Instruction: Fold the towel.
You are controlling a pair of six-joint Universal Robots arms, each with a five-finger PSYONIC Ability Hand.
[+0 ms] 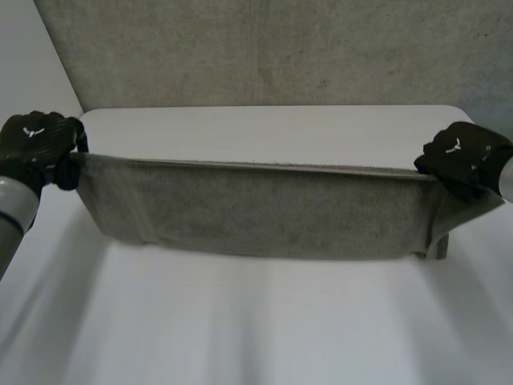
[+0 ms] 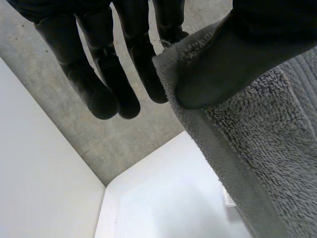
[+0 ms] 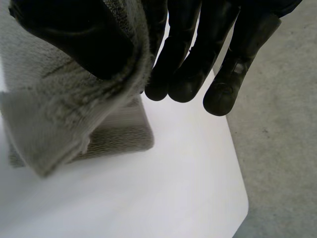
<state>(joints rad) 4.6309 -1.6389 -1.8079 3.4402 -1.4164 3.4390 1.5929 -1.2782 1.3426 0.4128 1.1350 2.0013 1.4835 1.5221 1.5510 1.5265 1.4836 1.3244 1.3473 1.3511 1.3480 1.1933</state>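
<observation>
A grey towel [image 1: 264,210] hangs stretched between my two hands above the white table [image 1: 264,128], its lower edge sagging toward the tabletop. My left hand [image 1: 36,140] pinches the towel's left top corner; in the left wrist view the thumb [image 2: 223,74] presses the cloth [image 2: 267,148] against the fingers [image 2: 104,94]. My right hand [image 1: 461,156] pinches the right top corner. In the right wrist view its thumb [image 3: 74,34] clamps the towel [image 3: 59,114] against the fingers [image 3: 188,74], and a loose corner droops below.
The table's far edge and rounded corners [image 1: 457,112] border a grey concrete floor [image 1: 264,48]. Bare white tabletop [image 1: 256,321] lies in front of the towel.
</observation>
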